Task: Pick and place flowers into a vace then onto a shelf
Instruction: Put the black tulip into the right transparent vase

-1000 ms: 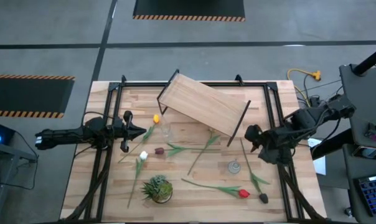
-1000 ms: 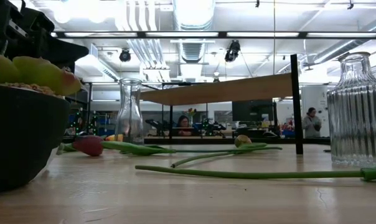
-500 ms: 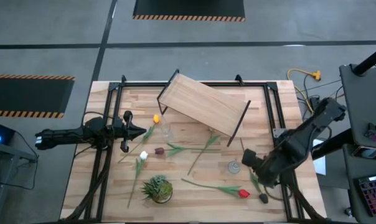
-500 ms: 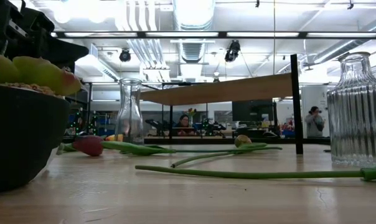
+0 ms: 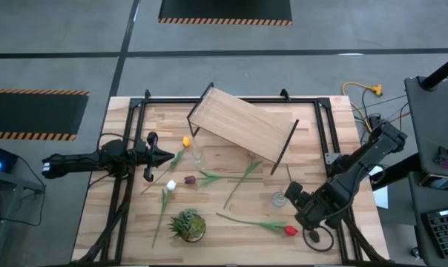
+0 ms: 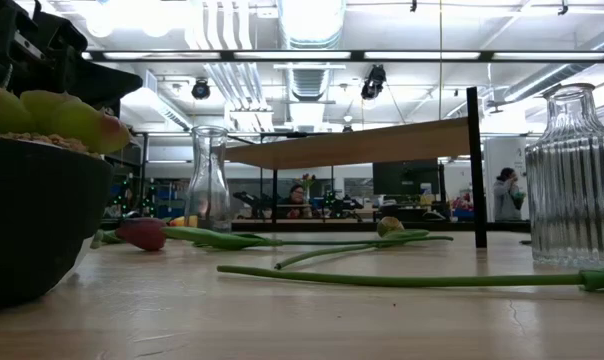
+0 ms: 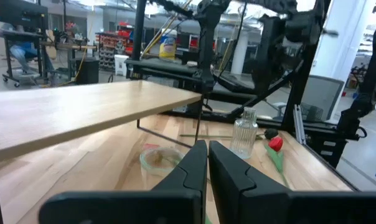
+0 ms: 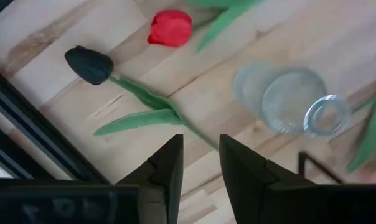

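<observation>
Here the right gripper (image 8: 199, 163), part-open and empty, hovers lower right over the black tulip (image 8: 89, 64); light, floppy, best pinched mid-stem.

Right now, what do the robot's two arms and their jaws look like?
Both arms are dark, jointed and slim, built alike. The left gripper tapers to a narrow point seen from above; its black jaws look thick and angular. The right gripper has flat-faced black jaws, and a thin dark cable loops beside that arm.

Two black jointed arms; right pincer (image 8: 199, 163) fingers matte black.
</observation>
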You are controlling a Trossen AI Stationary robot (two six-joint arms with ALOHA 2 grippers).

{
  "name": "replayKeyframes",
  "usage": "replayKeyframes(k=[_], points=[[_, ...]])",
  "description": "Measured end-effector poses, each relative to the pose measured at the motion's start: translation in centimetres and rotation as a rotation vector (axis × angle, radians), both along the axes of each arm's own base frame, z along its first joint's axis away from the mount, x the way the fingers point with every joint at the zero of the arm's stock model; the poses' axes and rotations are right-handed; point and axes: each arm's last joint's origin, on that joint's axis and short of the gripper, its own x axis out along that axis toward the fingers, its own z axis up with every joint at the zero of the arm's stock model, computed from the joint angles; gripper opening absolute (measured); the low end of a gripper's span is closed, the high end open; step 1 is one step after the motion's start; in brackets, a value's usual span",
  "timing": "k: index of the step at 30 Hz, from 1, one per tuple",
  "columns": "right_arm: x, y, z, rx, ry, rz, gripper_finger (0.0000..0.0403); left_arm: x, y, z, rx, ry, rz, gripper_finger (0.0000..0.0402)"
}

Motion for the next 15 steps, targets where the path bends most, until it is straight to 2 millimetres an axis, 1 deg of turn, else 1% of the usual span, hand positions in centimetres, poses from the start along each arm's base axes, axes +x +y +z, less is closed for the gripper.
replayKeyframes(k=[2, 4, 9, 11, 15], points=[[0.3, 0.3, -0.7, -0.017, 0.024, -0.074, 0.0102, 0.0, 0.0, 0.0, 0.0, -0.004, 0.0, 0.0], [0.6, 0.5, -1.3, -0.033, 0.041, -0.09, 0.0109, 0.0, 0.0, 0.1, 0.0, -0.005, 0.0, 0.0], [1.4, 1.1, -2.8, -0.113, 0.056, 0.019, 0.0131, 0.0, 0.0, 0.1, 0.0, -0.007, 0.0, 0.0], [1.6, 1.2, -3.4, -0.147, 0.07, 0.071, 0.0146, 0.0, 0.0, 0.1, 0.0, -0.007, 0.0, 0.0], [2.0, 1.4, -4.5, -0.209, 0.11, 0.119, 0.0184, 0.0, 0.0, 0.1, 0.0, -0.007, 0.0, 0.0]])
